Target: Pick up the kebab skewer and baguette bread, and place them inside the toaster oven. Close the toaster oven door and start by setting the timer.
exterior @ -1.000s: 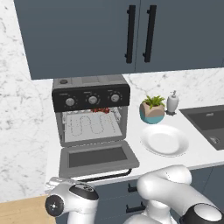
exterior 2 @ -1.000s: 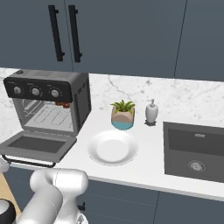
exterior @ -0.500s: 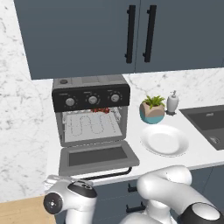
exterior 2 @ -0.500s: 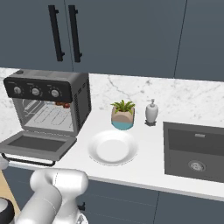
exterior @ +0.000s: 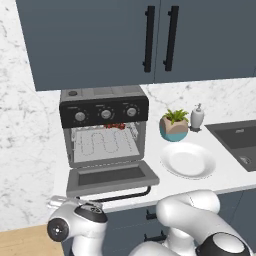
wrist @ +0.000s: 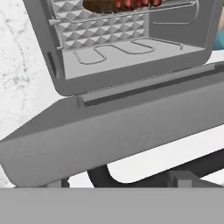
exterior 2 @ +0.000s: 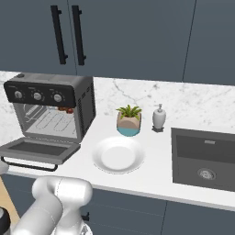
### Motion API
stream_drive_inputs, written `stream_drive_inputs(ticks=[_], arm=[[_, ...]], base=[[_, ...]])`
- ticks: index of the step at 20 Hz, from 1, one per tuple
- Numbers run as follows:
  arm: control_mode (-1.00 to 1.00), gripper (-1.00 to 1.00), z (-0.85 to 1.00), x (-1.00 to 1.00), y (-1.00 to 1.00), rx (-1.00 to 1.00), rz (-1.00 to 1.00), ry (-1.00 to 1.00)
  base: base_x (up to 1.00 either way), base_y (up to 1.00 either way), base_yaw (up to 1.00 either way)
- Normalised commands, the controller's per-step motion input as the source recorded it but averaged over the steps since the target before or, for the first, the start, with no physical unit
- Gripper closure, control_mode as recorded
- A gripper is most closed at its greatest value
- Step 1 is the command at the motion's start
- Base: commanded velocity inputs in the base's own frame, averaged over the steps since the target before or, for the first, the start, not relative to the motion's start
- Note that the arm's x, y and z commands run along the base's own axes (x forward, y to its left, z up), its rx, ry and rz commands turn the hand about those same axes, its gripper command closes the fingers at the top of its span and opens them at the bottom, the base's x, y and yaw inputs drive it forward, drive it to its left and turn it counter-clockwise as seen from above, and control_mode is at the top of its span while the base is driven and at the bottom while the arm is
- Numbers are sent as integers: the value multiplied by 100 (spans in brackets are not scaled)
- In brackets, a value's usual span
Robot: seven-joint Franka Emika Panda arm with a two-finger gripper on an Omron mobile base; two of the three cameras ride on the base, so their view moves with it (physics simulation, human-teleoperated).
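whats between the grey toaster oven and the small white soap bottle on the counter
A small potted green plant stands between the toaster oven and the soap bottle, clearest in the right base view.

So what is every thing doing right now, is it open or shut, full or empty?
toaster oven: holds food on its upper rack
toaster oven door: open, tilted a little up from flat
kebab skewer: lying inside on the upper rack
baguette bread: inside, beside the skewer
plate: empty, on the counter
cabinet doors: shut
sink: empty
gripper: low by the door's handle, jaws hard to see
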Motion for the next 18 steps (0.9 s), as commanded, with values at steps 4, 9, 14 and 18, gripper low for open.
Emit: stream_drive_inputs(ticks=[4,9,14,18], arm=[[-100,-100,18,25,0,2,0,-2],[-100,-100,11,20,0,1,0,-1],[-100,-100,11,21,0,0,0,0],[-100,-100,12,20,0,0,0,-1]], base=[[0,0,0],[0,0,0],[0,0,0],[0,0,0]])
